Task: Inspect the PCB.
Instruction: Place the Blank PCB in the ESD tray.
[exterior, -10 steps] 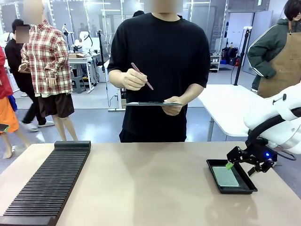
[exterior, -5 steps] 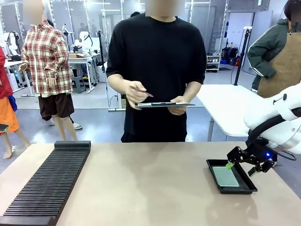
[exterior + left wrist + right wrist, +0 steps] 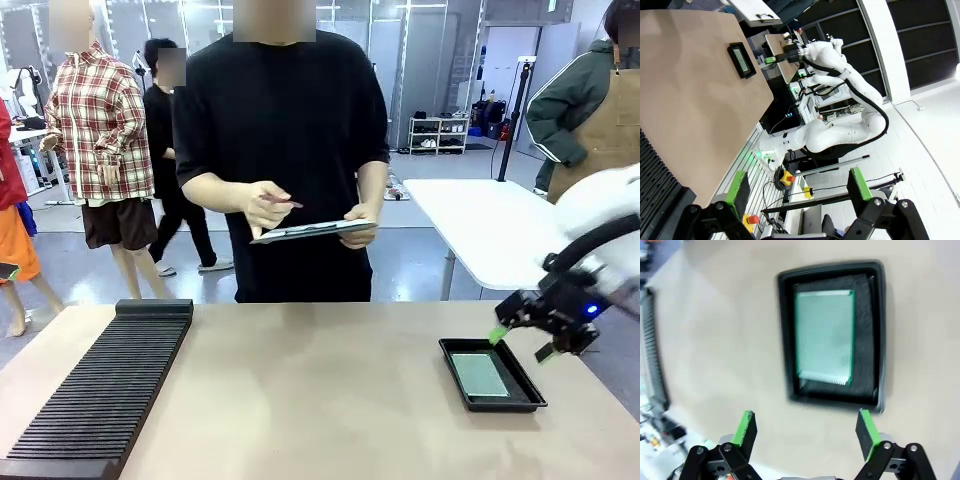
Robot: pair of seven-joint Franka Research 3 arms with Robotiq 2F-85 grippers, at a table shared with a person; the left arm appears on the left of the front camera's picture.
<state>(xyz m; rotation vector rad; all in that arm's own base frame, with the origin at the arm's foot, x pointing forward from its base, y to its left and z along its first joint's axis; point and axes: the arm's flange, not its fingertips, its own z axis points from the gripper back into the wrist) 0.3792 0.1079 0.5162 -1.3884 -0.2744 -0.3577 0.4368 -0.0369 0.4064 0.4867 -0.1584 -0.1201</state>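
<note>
The PCB [image 3: 479, 374] is a thin, flat green rectangle with a fine dotted, pale sheen, lying flat in a shallow black tray [image 3: 526, 383] with raised, rounded walls at the right side of the matte tan table [image 3: 320, 400]. The right gripper [image 3: 522, 340] hangs just above the tray's far right corner, fingers spread wide, holding nothing — its green pads [image 3: 746, 428] are off to the side of the board. The left gripper [image 3: 796, 186] is wide open too, off the table's edge (empty). A ribbed black rack [image 3: 100, 385] lies along the left. At the far side a person holds a dark clipboard [image 3: 310, 231] and a pen [image 3: 283, 201].
</note>
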